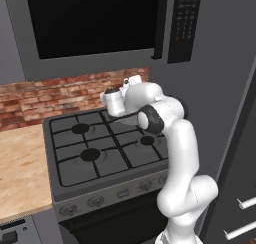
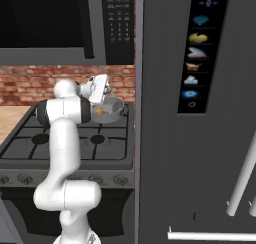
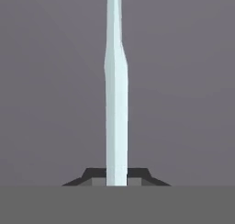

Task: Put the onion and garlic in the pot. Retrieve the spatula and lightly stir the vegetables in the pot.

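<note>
Brick backsplash runs behind a black gas stove in the left base view, with a wooden counter to its left and a dark microwave above. The white arm bends over the back right burner, so the gripper itself is hidden behind the wrist. The microwave's keypad carries small markings, too small to read.

From the right base view, the pot sits on the stove's back right burner, just below the hand. Inside it a golden-brown spot looks like the onion; the garlic cannot be made out. A tall dark fridge stands beside the stove, with a column of small icons on its panel but no legible words. Digits on the microwave display are blurred.

Along the hand view, the spatula shows as a thin pale handle rising straight up from between the dark finger tips, against plain grey. The gripper is clamped on that handle. The spatula looks light, stiff and smooth, so it may pivot or slip in a two-finger pinch; a hold on the straight shaft seems right, with gentle stirring to keep it from twisting.
</note>
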